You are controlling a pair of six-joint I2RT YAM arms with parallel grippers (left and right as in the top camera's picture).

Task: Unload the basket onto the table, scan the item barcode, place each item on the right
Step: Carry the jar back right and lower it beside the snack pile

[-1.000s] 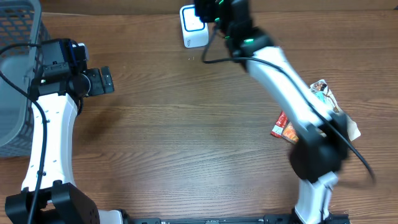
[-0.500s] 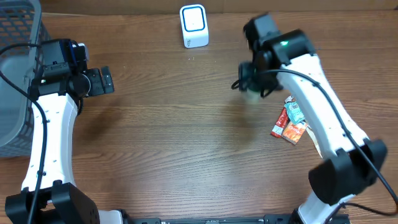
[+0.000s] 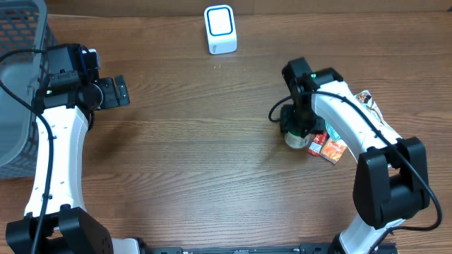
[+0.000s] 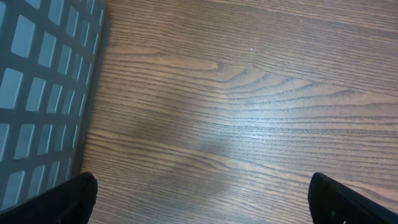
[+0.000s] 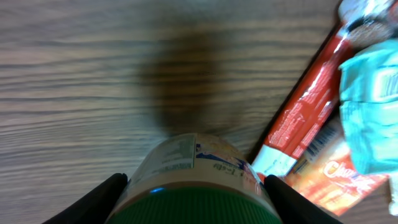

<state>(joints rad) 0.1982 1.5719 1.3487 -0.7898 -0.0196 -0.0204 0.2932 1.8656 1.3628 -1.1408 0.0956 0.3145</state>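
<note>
The item is a pale labelled jar with a green ribbed lid (image 5: 193,171). My right gripper (image 5: 196,198) is shut on it, one black finger (image 5: 99,200) pressed to each side just under the lid. From overhead the jar (image 3: 296,140) sits under the right gripper (image 3: 298,127) at the table's right middle, beside the snack packets; I cannot tell whether it rests on the wood. The white scanner with a blue-edged window (image 3: 219,29) stands at the back centre. My left gripper (image 3: 116,92) hangs open over bare wood (image 4: 202,193), holding nothing.
A grey mesh basket (image 3: 14,85) stands at the far left, its wall close to the left gripper (image 4: 37,93). Right of the jar lie a red packet (image 5: 305,112), a teal packet (image 5: 370,93) and an orange packet (image 5: 339,177).
The right arm has swung the jar from in front of the scanner at the back down to the right middle, beside the packets. The left arm has not moved.
</note>
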